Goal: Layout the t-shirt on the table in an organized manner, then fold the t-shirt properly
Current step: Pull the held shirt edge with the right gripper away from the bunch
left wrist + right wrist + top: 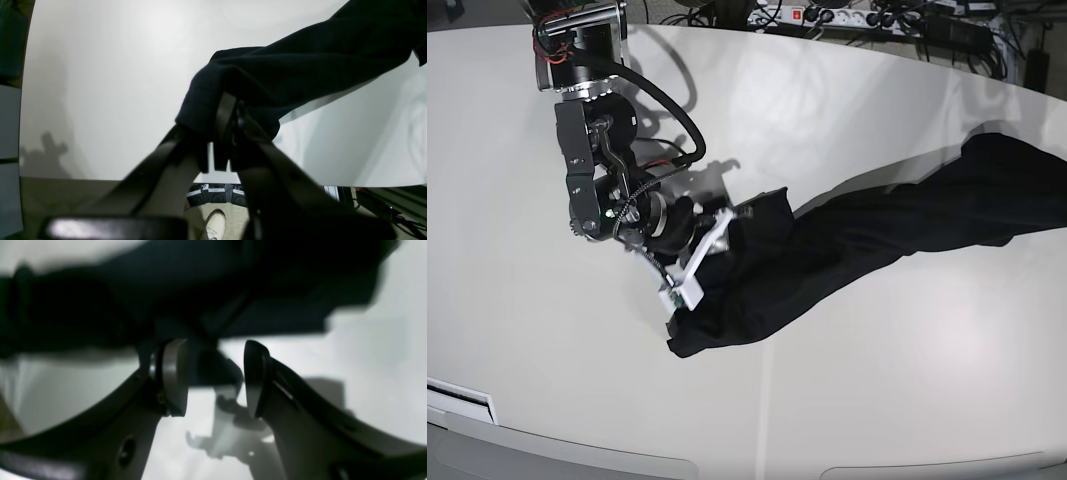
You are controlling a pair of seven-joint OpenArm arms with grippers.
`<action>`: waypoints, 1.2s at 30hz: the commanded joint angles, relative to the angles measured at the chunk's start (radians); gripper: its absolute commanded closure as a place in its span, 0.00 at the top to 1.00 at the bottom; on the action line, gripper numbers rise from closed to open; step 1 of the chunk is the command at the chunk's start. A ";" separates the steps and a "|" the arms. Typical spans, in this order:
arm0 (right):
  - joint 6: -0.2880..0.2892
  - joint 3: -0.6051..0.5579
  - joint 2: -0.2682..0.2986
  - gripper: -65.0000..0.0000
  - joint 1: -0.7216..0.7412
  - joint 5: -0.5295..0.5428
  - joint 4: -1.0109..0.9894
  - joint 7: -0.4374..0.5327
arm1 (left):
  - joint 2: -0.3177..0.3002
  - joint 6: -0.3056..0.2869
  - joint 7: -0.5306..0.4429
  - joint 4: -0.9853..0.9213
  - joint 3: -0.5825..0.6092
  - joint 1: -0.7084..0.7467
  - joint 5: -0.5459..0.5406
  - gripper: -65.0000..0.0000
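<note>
Left hand [230, 133]: clamping a bunched t-shirt [847, 250] edge. Right hand [213, 376]: moving part open at the shirt's other end. Worktop [907, 380]: lying bare around both.

I get bright overhead light glaring off the table [847, 110], soft arm shadows on it (right wrist view badly blurred), and wrist-view edges bend.

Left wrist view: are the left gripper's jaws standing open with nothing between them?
No, the left gripper is shut on a bunched fold of the t-shirt, lifted above the table.
</note>
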 commanded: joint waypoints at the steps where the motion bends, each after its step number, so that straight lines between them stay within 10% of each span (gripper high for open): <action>1: 0.016 0.010 -0.003 0.44 0.020 0.033 -0.016 0.019 | -0.022 0.005 -0.023 0.011 -0.008 0.000 -0.012 0.00; 24: 0.083 0.009 -0.011 0.43 0.024 0.014 -0.146 0.188 | -0.021 0.005 -0.024 0.011 -0.008 -0.001 -0.021 0.00; 31: 0.092 0.009 -0.033 0.00 0.052 -0.030 -0.146 0.187 | -0.021 0.003 -0.031 0.011 -0.008 -0.001 -0.072 0.00; 36: 0.167 0.009 -0.032 0.00 0.098 -0.027 -0.122 0.100 | -0.023 -0.024 -0.089 0.011 -0.008 -0.003 -0.072 0.00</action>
